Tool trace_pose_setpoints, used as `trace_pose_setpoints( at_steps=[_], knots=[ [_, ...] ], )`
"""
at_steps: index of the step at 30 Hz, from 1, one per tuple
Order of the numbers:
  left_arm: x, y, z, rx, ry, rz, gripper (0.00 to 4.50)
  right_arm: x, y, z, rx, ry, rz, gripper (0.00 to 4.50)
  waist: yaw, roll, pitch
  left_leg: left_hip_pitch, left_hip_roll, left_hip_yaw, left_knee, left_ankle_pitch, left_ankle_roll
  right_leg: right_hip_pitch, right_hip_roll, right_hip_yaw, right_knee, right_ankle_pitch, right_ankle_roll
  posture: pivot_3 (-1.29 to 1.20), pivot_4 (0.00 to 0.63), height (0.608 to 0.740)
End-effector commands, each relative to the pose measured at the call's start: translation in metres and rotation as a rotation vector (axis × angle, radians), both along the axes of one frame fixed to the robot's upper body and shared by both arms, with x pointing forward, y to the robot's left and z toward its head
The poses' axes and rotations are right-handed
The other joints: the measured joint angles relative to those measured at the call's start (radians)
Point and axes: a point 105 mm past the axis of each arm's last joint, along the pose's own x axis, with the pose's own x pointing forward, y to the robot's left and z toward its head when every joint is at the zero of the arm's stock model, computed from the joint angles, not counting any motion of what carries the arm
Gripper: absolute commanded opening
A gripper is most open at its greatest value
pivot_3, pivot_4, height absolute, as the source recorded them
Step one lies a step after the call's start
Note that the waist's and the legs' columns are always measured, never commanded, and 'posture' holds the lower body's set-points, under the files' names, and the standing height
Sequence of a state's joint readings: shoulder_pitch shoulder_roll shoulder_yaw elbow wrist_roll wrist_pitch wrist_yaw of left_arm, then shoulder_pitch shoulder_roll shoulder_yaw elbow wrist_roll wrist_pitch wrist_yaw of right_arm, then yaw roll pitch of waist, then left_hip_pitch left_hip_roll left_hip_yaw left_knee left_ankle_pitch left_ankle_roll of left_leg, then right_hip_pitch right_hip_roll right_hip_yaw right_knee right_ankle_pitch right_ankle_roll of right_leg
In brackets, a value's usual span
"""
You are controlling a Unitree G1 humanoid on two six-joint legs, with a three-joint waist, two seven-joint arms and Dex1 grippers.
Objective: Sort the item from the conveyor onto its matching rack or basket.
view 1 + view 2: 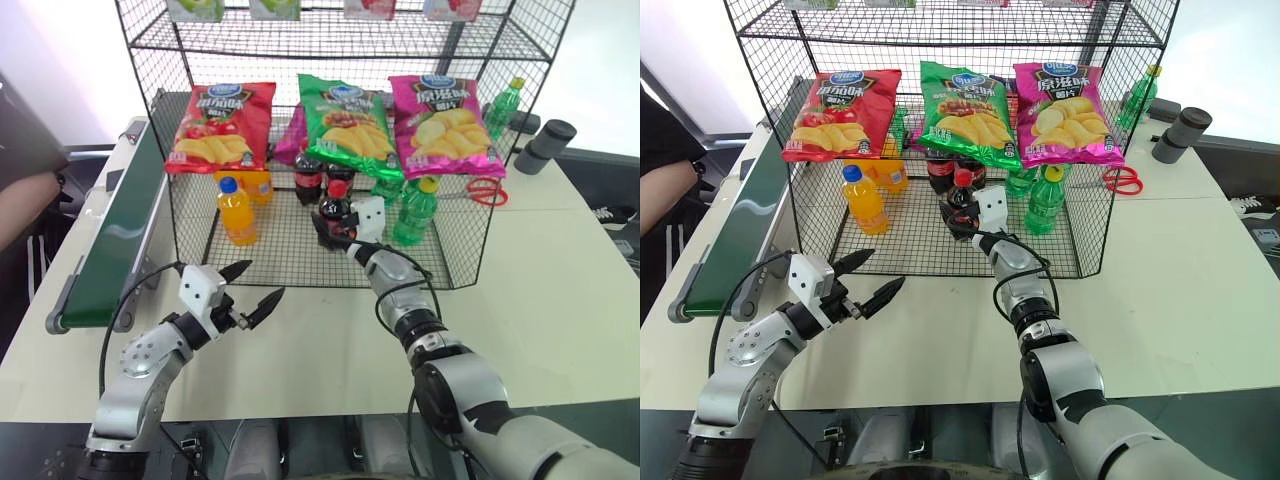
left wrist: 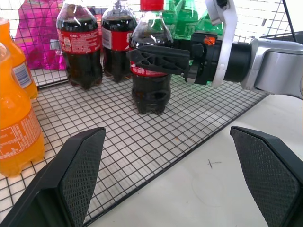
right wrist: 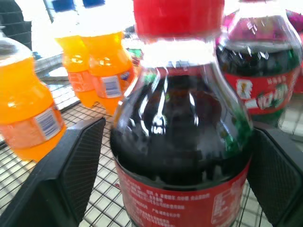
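Low in the left of the head view, the left end effector [image 1: 250,292] hangs over the tabletop [image 1: 560,290], fingers spread and empty. Toward centre frame, the right end effector [image 1: 333,232] reaches into the rack [image 1: 300,262], its fingers flanking the cola bottle [image 1: 336,203], which stands upright on the grid floor. The right wrist view shows a gap between each finger [image 3: 71,165] and the bottle. The conveyor [image 1: 118,238] runs up the left edge. Chip bags [image 1: 345,122] hang across the rack front.
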State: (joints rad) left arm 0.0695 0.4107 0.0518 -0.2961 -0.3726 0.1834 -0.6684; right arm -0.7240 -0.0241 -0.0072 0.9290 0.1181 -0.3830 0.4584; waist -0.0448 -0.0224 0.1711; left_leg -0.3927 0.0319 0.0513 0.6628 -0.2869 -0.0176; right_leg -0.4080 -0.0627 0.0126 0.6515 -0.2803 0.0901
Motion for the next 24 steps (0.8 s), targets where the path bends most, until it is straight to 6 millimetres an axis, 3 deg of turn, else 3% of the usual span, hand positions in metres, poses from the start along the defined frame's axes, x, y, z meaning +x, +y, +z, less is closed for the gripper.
trace_pose_setpoints(
  at_steps=[1, 9, 17, 24],
  knots=[
    [0.002, 0.000, 0.010, -0.001, -0.047, -0.002, 4.50, -0.013, -0.006, 0.013, -0.056, -0.112, 0.062, 4.45, 0.001, 0.000, 0.000, 0.000, 0.000, 0.000, 0.000, 0.000, 0.000, 0.000, 0.000, 0.000, 0.000, 0.000, 0.000, 0.00, 0.150, 0.740],
    [0.014, 0.012, 0.008, -0.016, 0.004, 0.052, 4.50, -0.047, -0.052, 0.015, -0.127, -0.128, 0.030, 4.45, -0.001, 0.001, 0.000, 0.000, 0.000, 0.000, 0.000, 0.000, 0.000, 0.000, -0.001, 0.000, 0.000, 0.000, 0.000, 0.00, 0.150, 0.740],
    [0.018, 0.061, -0.002, 0.096, 0.066, 0.158, 4.50, -0.100, -0.117, 0.030, -0.249, -0.076, 0.052, 4.45, 0.009, 0.003, 0.000, 0.000, 0.000, -0.001, -0.001, 0.000, 0.000, 0.001, -0.001, 0.000, -0.002, 0.000, 0.000, 0.00, 0.150, 0.740],
    [0.009, 0.096, -0.006, 0.191, 0.099, 0.176, 4.50, -0.136, -0.151, 0.043, -0.315, 0.017, 0.130, 4.45, 0.008, 0.003, 0.000, 0.001, 0.000, -0.001, -0.001, 0.000, 0.000, 0.001, -0.001, 0.000, -0.003, -0.002, -0.004, 0.00, 0.150, 0.740]
  ],
)
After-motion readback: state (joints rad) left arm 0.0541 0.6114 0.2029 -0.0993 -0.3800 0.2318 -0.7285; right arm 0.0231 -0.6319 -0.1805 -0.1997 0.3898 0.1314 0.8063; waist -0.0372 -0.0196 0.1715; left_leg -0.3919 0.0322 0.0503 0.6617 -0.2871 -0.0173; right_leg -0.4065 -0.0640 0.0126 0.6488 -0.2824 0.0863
